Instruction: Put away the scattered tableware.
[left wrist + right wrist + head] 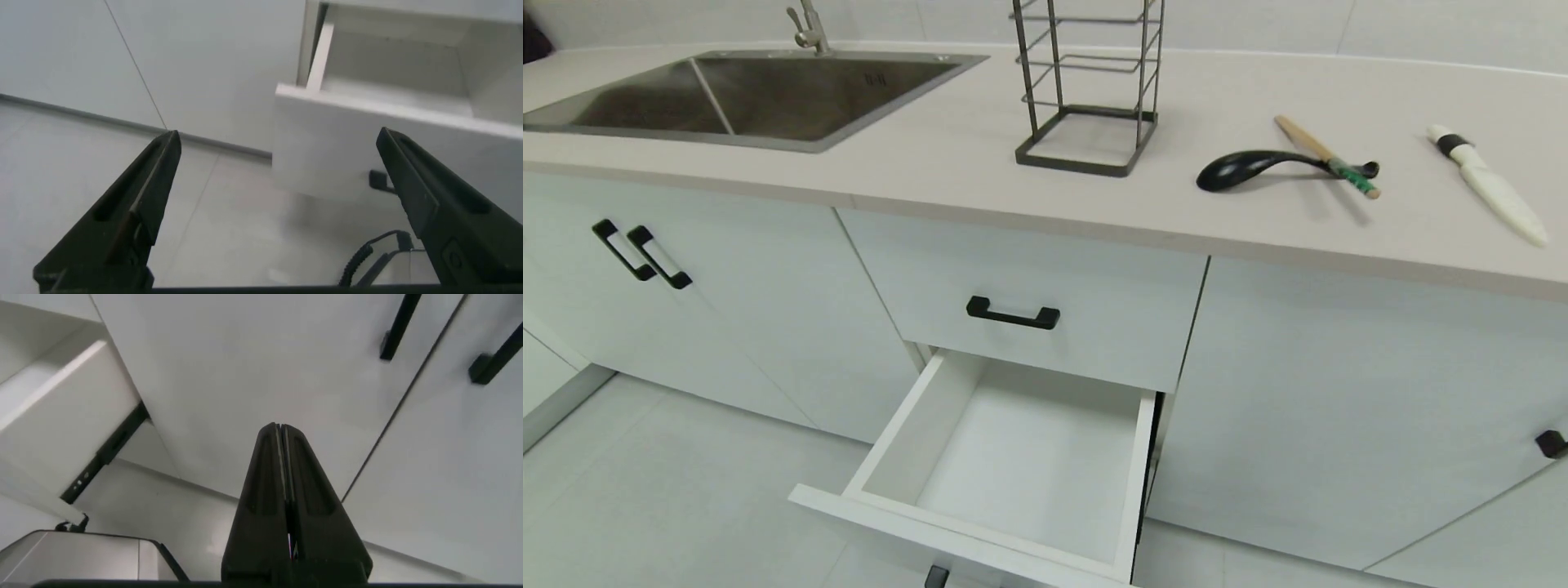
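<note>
Your head view showed the spoon (1241,170), chopsticks (1319,151) and knife (1494,192) on the counter (931,155), above and right of the open drawer (980,527). The wrist views showed the left gripper (276,137) spread wide and empty and the right gripper (280,429) closed on nothing, both low beside that drawer. Rising carelessly, you risked clipping its jutting front.

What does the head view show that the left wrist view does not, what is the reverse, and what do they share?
Head view: the counter with its sink, rack, ladle, wooden stick and knife, plus the shut drawer.
Left wrist view: the left gripper, open.
Both: the open drawer, cabinet fronts and floor.
</note>
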